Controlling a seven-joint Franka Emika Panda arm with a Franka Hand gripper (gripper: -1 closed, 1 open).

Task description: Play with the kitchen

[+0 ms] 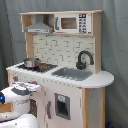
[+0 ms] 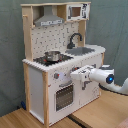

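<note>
Toy kitchen [image 2: 55,65] stands mid-frame in both exterior views; the hand [image 2: 76,76] is at the front panel by the knobs, 1 o'clock of oven door [image 2: 63,96], likely to work a control; finger opening can't be told

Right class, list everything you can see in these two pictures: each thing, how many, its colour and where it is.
kitchen: one, white and light wood, against a grey curtain
hood: one, grey, top shelf above the stove
microwave: one, white, top shelf beside the hood
pot: one, silver, on the stove
faucet: one, black, behind the sink
sink: one, grey, in the counter
oven door: one, white, below the stove
tabletop: wooden, under the kitchen
gripper: one, white, at the kitchen's front panel
</note>
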